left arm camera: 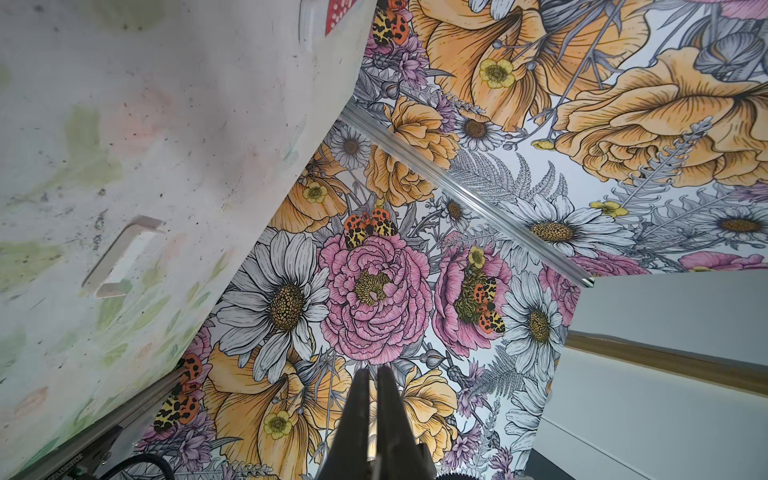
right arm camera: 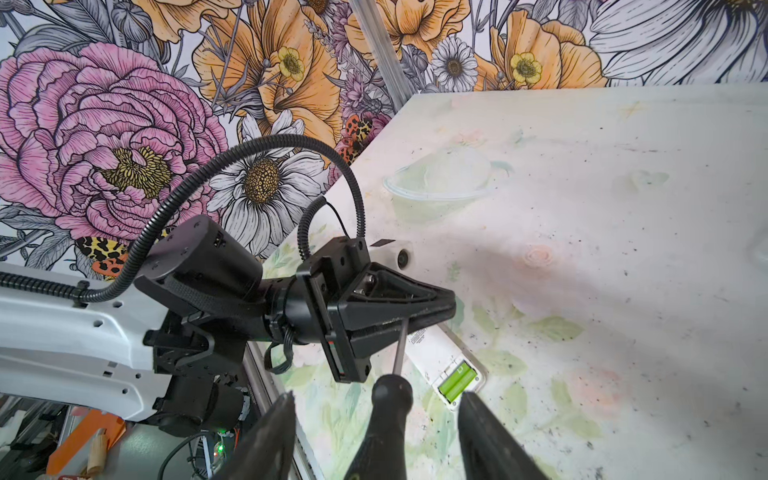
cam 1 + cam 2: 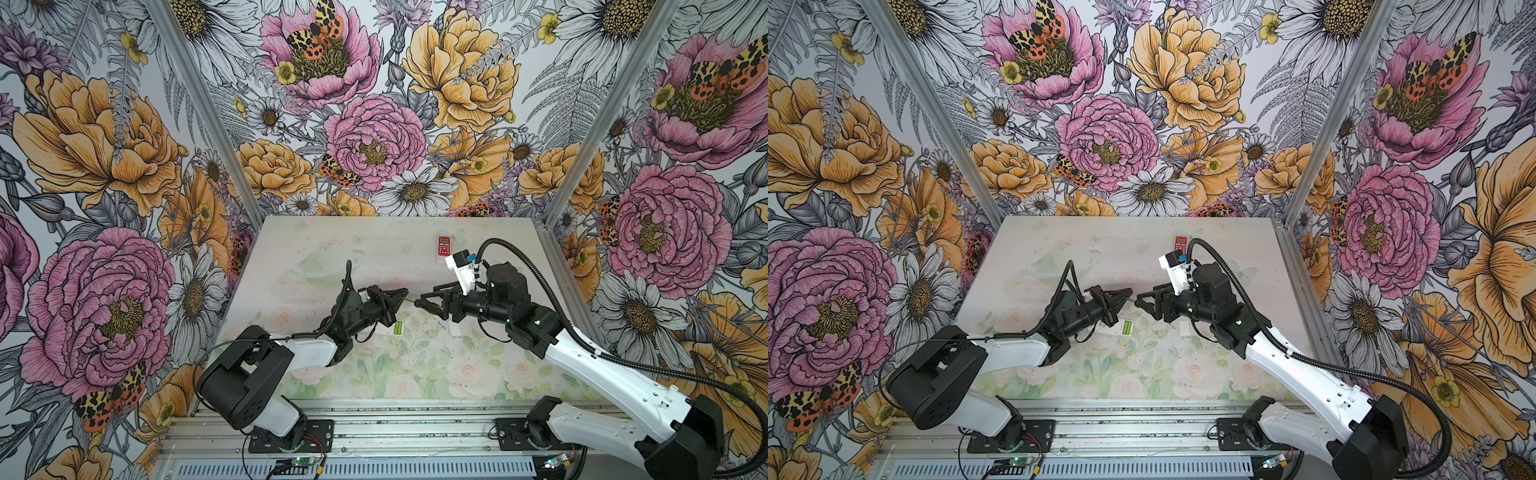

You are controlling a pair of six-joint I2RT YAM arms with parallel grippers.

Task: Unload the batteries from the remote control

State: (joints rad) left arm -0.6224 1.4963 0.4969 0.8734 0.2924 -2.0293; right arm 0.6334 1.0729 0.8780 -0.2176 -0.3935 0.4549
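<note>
Left of centre in both top views, a faded bowl-like print shows on the pale floral table (image 3: 374,365). Just right of it, at mid-frame, the left gripper (image 3: 404,293) is clamped tight on the thin steel shaft of a long black-handled screwdriver (image 2: 390,415), holding it off the table.

Directly below that gripper in the frame, a white rectangular remote control (image 2: 428,353) lies back-up on the table with its compartment uncovered. Two light green cylindrical batteries (image 3: 398,328) lie side by side in the compartment, at the remote's end.

Right of centre, the right gripper (image 3: 426,297) faces the left one tip to tip. In the right wrist view its jaws stand apart on either side of the screwdriver handle, with a gap on each side.

Below it in the frame, a small white battery cover (image 3: 455,330) lies flat on the table, apart from the remote control. Toward the upper right of the table, a small red-faced handset (image 3: 444,245) lies near the back edge.
</note>
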